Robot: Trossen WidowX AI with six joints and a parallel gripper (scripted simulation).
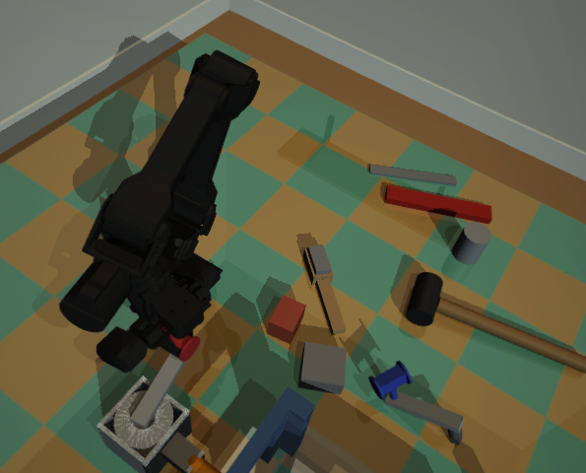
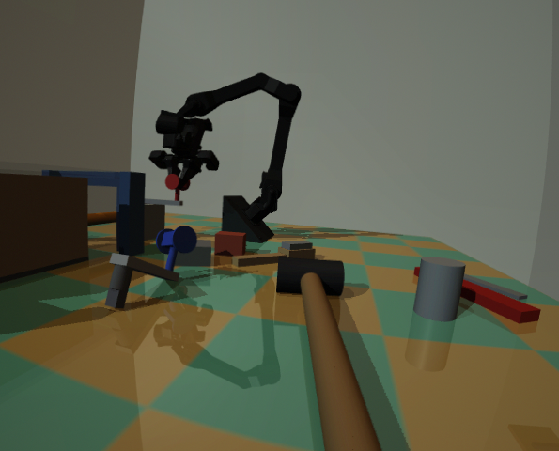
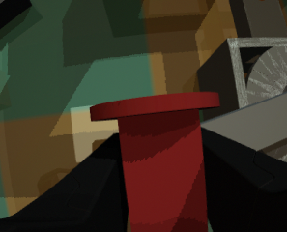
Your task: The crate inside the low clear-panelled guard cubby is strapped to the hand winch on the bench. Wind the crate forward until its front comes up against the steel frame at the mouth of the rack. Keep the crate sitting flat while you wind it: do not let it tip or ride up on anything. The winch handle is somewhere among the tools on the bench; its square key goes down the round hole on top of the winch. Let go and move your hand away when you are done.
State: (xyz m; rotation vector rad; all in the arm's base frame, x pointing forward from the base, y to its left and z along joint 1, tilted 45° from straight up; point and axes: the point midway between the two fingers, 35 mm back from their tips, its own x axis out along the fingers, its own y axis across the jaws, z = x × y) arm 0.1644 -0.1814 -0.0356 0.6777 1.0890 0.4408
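"Where do we have the winch handle?"

"In our end effector [image 1: 178,343] [image 2: 179,176] [image 3: 155,139]. Its fingers are partly open, closed around the red grip of the winch handle [image 1: 161,390] [image 2: 165,201] [image 3: 254,123]. The grip's round flange shows just beyond the fingertips in the wrist view."

"And the other end?"

"The grey arm reaches over the middle of the winch [image 1: 184,413] [image 2: 154,222] [image 3: 236,72], above the pale ribbed drum [image 1: 124,425] [image 3: 266,72]. We cannot tell whether the key is seated in the hole."

"Can we see the crate?"

"Not well enough to name it. We have the blue frame [image 1: 267,433] [image 2: 131,213] near the winch, but cannot tell how far the crate is from the mouth of the rack."

"What else is on our desk [image 1: 8,285] [image 2: 270,422] [image 3: 119,79]?"

"A blue-gripped crank [image 1: 392,380] [image 2: 178,239] lies well apart from the winch. We also see a red block [image 1: 286,318] [image 2: 229,243] near a grey block [image 1: 323,367] [image 2: 196,253], and a black-headed mallet [image 1: 423,299] [image 2: 310,276]. Beyond the mallet, in the top view, a grey cylinder [image 1: 471,242] [image 2: 439,289] stands upright beside a long red bar [image 1: 437,203] [image 2: 503,302]."
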